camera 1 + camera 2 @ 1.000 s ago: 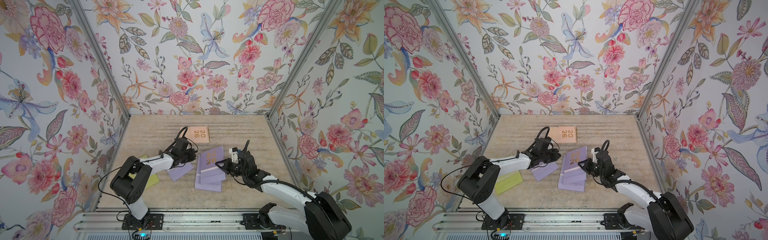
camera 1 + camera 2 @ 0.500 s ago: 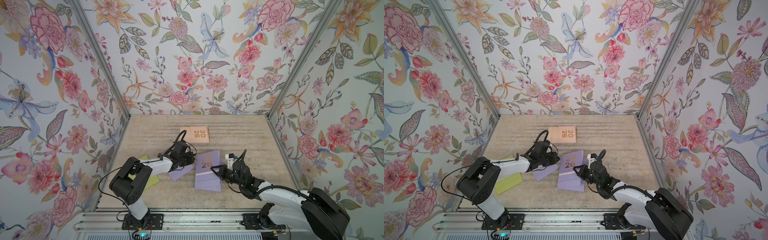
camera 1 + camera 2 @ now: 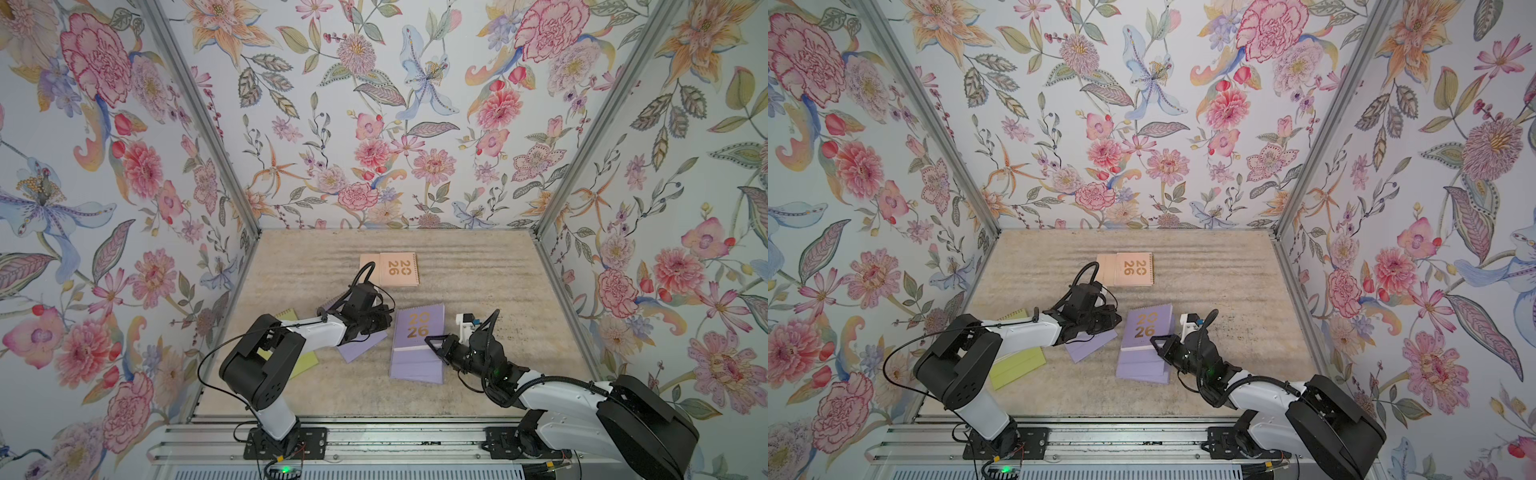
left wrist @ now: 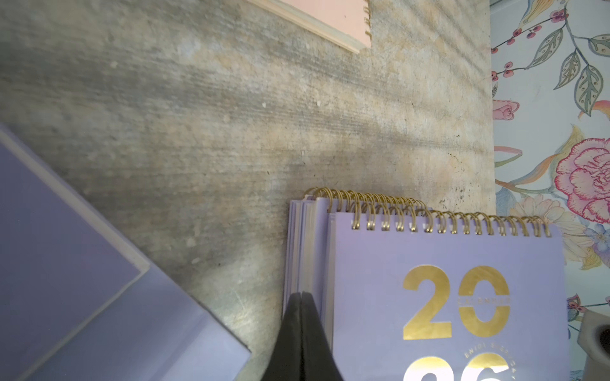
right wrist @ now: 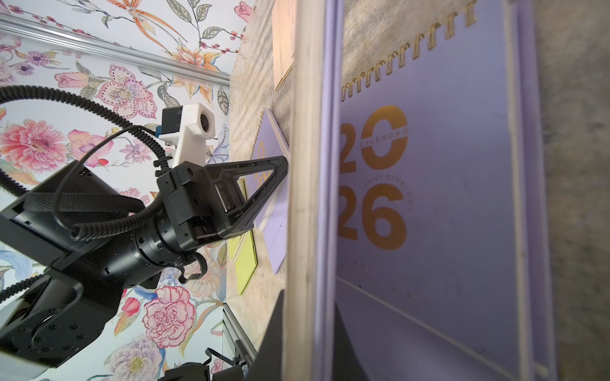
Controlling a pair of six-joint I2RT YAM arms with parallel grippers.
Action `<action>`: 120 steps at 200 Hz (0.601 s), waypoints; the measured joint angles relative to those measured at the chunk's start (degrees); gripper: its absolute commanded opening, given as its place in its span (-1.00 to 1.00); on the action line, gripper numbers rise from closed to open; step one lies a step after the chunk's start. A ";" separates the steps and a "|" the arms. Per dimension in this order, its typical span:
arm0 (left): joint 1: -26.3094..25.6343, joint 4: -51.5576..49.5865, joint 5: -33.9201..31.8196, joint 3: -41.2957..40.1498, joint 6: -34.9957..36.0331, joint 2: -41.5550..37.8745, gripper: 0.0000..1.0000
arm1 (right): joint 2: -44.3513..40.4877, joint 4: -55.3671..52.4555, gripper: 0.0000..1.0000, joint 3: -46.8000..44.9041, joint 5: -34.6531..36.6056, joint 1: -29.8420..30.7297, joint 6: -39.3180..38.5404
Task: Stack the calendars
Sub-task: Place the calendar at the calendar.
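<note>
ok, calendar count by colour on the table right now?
purple calendars: 4 (the pile looks like 3, though its edges are hard to read, plus the loose one)
peach calendar: 1
yellow-green calendar: 1
Total: 6

Mid-table sits the lavender stack, spiral edges toward the back wall and slightly staggered. Its top calendar shows gold "2026". Just left of it, the loose lavender calendar lies skewed. Further left is the yellow-green calendar, partly hidden. The peach-orange calendar lies flat near the back, well apart.
</note>
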 measured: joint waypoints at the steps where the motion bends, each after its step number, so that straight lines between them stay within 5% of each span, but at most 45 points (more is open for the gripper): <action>1: -0.02 0.02 0.04 0.00 0.00 0.00 -1.00 | 0.00 0.04 -0.79 -0.02 0.00 0.00 0.00; 120: -0.98 0.81 0.74 0.00 -0.02 2.08 -1.00 | 2.08 0.28 -0.30 -0.44 0.92 0.42 1.25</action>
